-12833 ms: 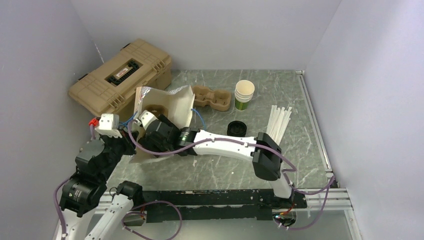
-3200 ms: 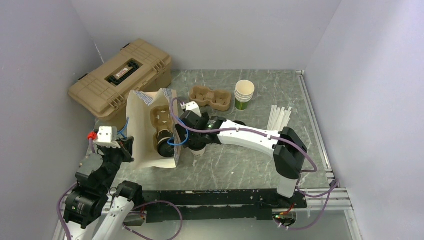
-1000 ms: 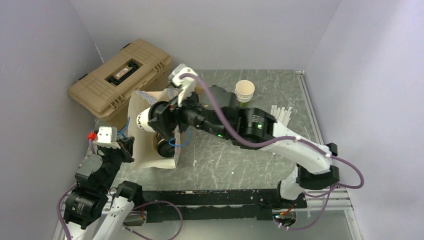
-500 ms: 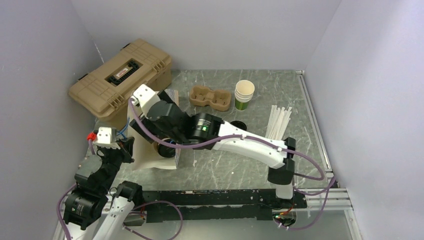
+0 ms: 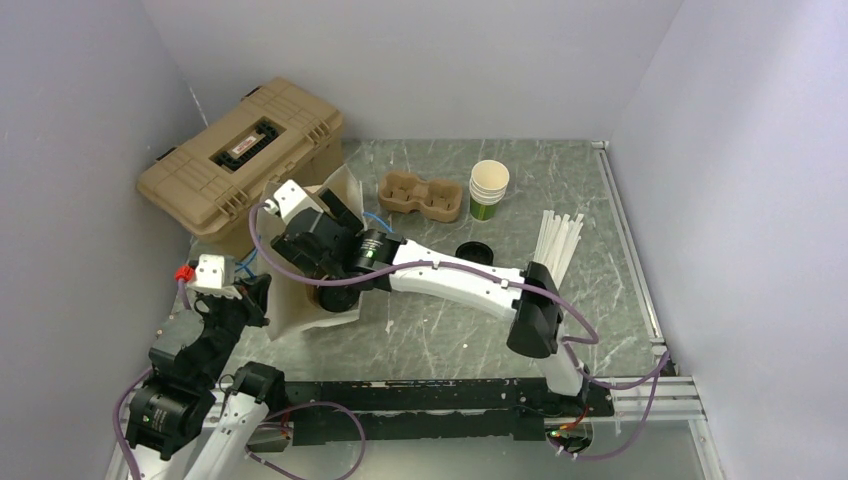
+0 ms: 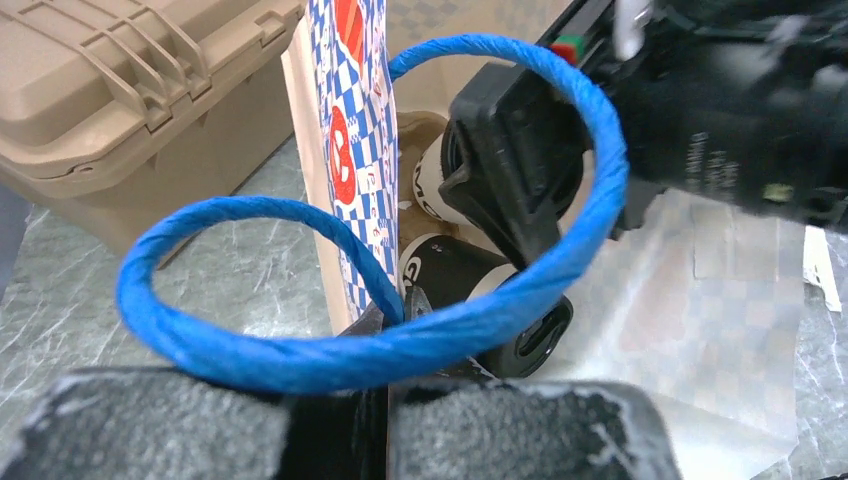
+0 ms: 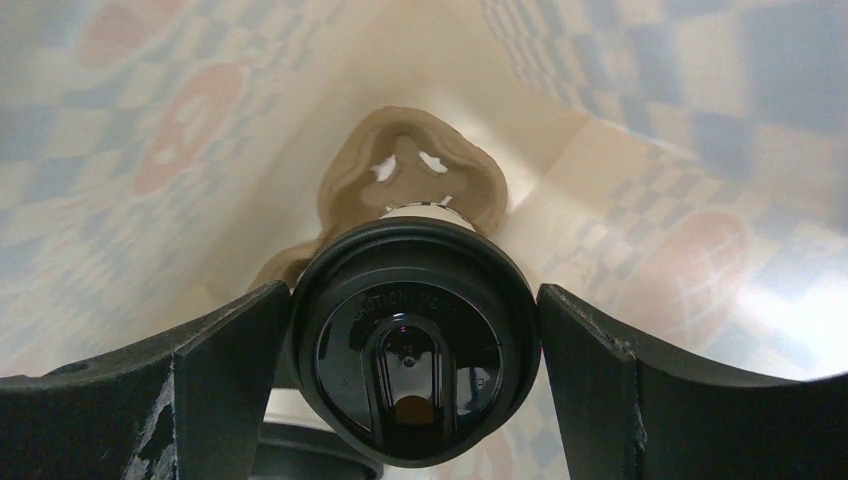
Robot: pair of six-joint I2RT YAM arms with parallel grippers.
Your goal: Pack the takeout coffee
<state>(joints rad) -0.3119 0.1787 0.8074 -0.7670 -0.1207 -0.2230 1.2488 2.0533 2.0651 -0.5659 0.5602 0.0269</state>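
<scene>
the left fingers point(image 6: 520, 435) are pressed together on the blue rope handle point(image 6: 350, 355) of the paper bag point(image 6: 355, 150), and the handle's loop rises just beyond them. past the loop and off to its left sits a tan toolbox point(image 6: 100, 100). the bag rests on the grey marbled surface point(image 5: 450, 330) with its mouth open, and the right arm reaches in through it. deep inside, the right fingers point(image 7: 200, 400) are spread wide and clamped on the takeout coffee point(image 7: 415, 350), one finger against each side of its round black lid. past the cup, at the bag's far end, is a brown pulp carrier point(image 7: 410, 175). a second black lid point(image 7: 300, 455) peeks out just under the gripped cup. well to the right of the right fingers, outside the bag, are another pulp carrier point(image 5: 420, 196), a stack of lidless cups point(image 5: 488, 188), a loose black lid point(image 5: 472, 256) and a fan of white straws point(image 5: 558, 240).
</scene>
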